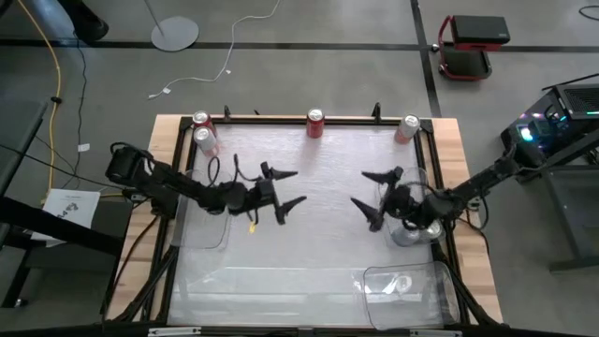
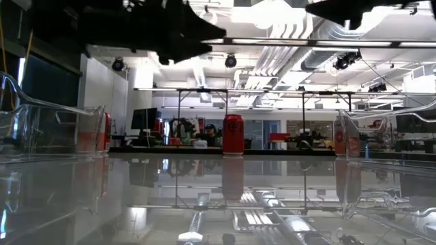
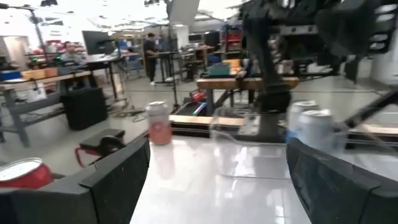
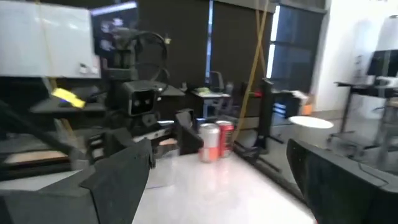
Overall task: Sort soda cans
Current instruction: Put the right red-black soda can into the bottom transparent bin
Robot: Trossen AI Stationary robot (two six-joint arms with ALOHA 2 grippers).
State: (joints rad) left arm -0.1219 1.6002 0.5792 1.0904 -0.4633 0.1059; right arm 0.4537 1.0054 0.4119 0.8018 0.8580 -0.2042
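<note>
Both arms hover over the middle of the table, fingers facing each other. My left gripper [image 1: 286,190] [image 3: 217,180] is open and holds nothing. My right gripper [image 1: 370,192] [image 4: 227,180] is open as well. Along the far edge stand a red can [image 1: 315,123] [image 2: 233,135] in the middle and a pale pink can [image 1: 408,128] [image 3: 159,122] at the right. A red can [image 1: 201,119] [image 4: 225,138] and a pink-white can [image 1: 205,140] [image 4: 209,142] stand at the left. Silver cans [image 1: 408,230] [image 3: 314,124] stand in a clear tray [image 1: 417,178] below my right arm.
A clear tray [image 1: 208,234] lies under my left arm and another clear tray [image 1: 407,285] sits at the near right. A black frame [image 1: 281,120] runs round the table top. The shiny stretch between the two grippers is free.
</note>
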